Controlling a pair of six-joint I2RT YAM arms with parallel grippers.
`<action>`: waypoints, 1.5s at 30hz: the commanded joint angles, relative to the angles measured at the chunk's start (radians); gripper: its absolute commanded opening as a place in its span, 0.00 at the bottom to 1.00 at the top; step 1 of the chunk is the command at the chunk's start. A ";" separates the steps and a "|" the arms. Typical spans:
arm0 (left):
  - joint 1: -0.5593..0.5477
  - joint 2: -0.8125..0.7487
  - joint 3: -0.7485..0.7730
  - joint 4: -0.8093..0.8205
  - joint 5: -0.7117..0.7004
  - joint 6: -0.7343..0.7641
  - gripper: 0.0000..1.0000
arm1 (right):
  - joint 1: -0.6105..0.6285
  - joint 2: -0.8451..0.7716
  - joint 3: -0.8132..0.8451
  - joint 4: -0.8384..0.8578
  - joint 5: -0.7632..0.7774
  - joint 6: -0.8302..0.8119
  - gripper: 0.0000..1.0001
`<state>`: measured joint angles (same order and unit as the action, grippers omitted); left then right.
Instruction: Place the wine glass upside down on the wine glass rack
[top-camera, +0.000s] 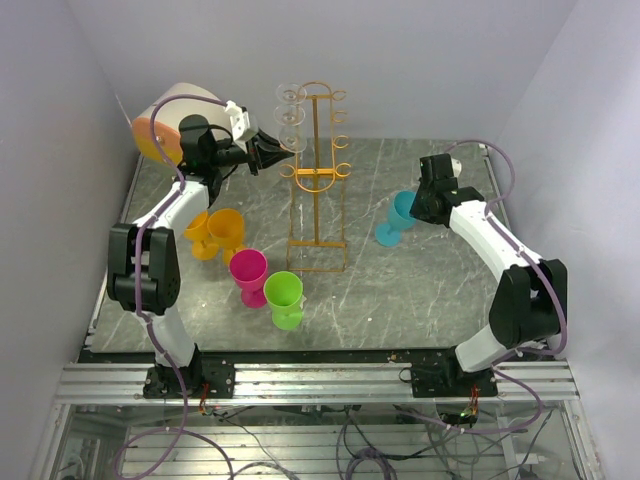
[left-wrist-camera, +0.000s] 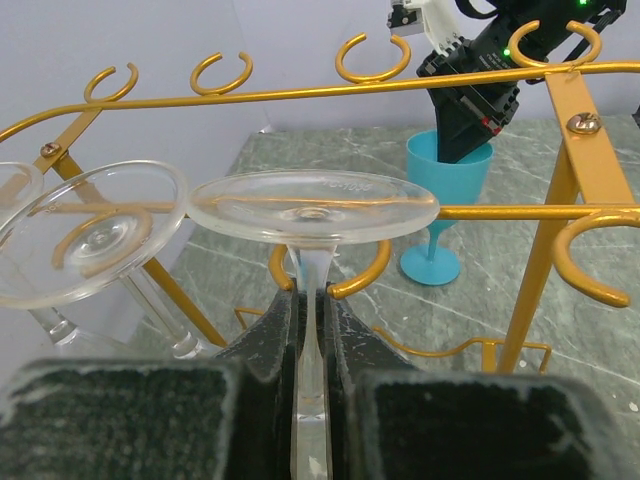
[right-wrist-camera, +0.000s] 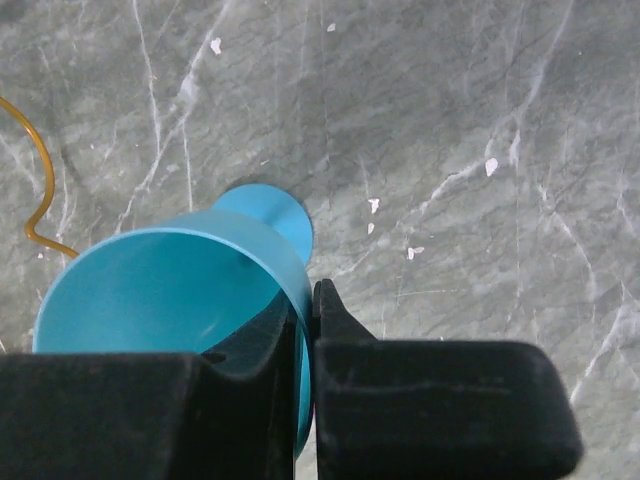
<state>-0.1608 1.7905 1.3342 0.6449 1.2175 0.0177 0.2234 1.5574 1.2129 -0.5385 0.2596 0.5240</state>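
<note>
My left gripper (left-wrist-camera: 310, 300) is shut on the stem of a clear wine glass (left-wrist-camera: 313, 208), held upside down with its round foot on top. The stem stands in the gap of a ring hook (left-wrist-camera: 362, 282) on the orange-gold wine glass rack (top-camera: 318, 185). From above, the left gripper (top-camera: 268, 152) is at the rack's upper left side. Two more clear glasses (left-wrist-camera: 95, 230) hang to the left. My right gripper (right-wrist-camera: 312, 300) is shut on the rim of a blue wine glass (right-wrist-camera: 160, 290), one finger inside and one outside. The blue glass (top-camera: 397, 217) stands upright right of the rack.
Two orange cups (top-camera: 215, 232), a pink cup (top-camera: 248, 272) and a green cup (top-camera: 284, 298) stand left of the rack's wire base (top-camera: 318, 262). A cream drum with an orange face (top-camera: 165, 125) sits at the back left. Walls close in on both sides.
</note>
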 joint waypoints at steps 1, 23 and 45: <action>-0.008 -0.018 0.003 -0.048 -0.035 0.045 0.15 | -0.008 0.002 0.005 -0.014 0.011 0.000 0.00; 0.028 -0.154 -0.033 -0.424 -0.192 0.323 1.00 | -0.008 -0.210 0.150 -0.121 0.033 -0.068 0.00; 0.106 -0.563 0.309 -1.269 -0.893 -0.120 0.99 | 0.091 -0.549 0.160 0.644 -0.125 -0.283 0.00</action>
<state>-0.0612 1.3010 1.5391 -0.4206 0.4236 0.1318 0.2615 1.0313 1.4712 -0.1799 0.1783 0.2745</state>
